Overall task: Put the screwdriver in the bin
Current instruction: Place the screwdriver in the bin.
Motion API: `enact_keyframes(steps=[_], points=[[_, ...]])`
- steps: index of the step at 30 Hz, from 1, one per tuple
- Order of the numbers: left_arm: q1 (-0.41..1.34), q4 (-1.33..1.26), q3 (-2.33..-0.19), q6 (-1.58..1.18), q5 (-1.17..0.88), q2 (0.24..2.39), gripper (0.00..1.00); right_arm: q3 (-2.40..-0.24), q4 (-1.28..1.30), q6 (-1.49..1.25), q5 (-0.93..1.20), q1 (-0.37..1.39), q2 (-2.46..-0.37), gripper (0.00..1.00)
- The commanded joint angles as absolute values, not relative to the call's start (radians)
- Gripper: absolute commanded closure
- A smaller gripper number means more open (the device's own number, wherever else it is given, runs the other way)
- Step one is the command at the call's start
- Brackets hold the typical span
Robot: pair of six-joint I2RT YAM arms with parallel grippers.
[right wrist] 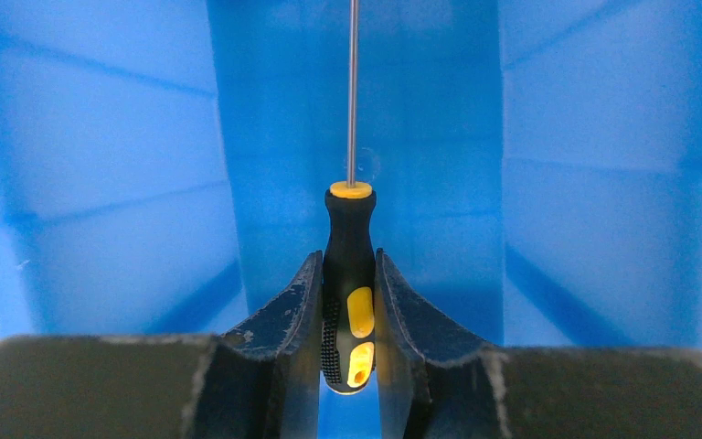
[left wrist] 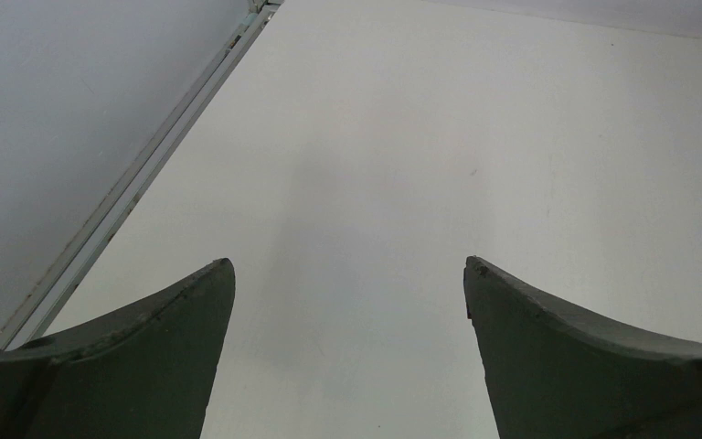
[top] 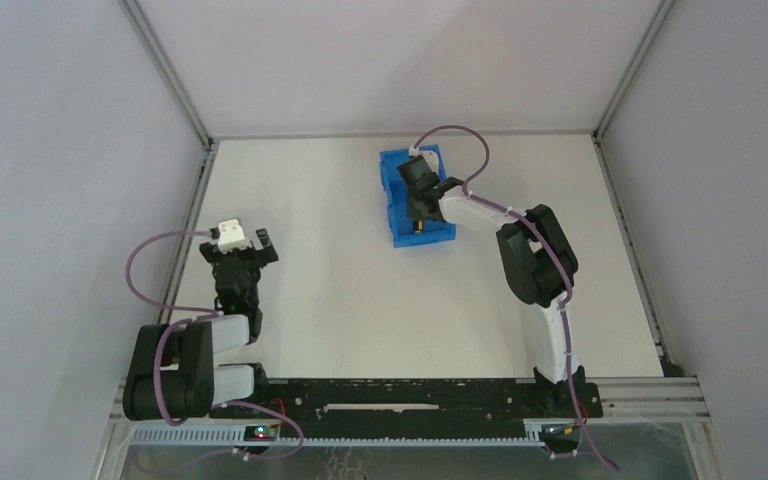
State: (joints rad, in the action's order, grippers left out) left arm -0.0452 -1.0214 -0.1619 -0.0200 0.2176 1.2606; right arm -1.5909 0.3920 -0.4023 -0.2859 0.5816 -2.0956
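Note:
The bright blue bin (top: 402, 180) stands at the back middle of the table. My right gripper (top: 421, 200) reaches down inside it and is shut on the screwdriver. In the right wrist view the black handle with yellow inlays (right wrist: 348, 274) sits clamped between the two fingers (right wrist: 283, 315), its thin shaft (right wrist: 353, 91) pointing away along the bin's blue floor (right wrist: 420, 137). A bit of the yellow shows in the top view (top: 419, 225). My left gripper (top: 245, 250) is open and empty at the left side of the table, far from the bin.
The bin's blue walls (right wrist: 101, 165) stand close on both sides of my right gripper. A metal frame rail (left wrist: 128, 192) runs along the table's left edge near my left gripper. White walls enclose the table.

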Motion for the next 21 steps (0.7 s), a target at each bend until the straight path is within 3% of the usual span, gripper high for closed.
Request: enact_keyframes(steps=[1, 6, 21], points=[[-0.041, -1.043, -0.197, -0.025, 0.227, 1.257, 0.0, -1.627, 0.367, -0.418, -0.288, 0.577, -2.097, 0.66], [-0.041, -1.043, -0.198, -0.025, 0.228, 1.256, 0.0, -1.628, 0.384, -0.408, -0.313, 0.585, -2.056, 0.54], [-0.041, -1.043, -0.197, -0.025, 0.228, 1.256, 0.0, -1.651, 0.45, -0.374, -0.389, 0.621, -1.903, 0.48]])
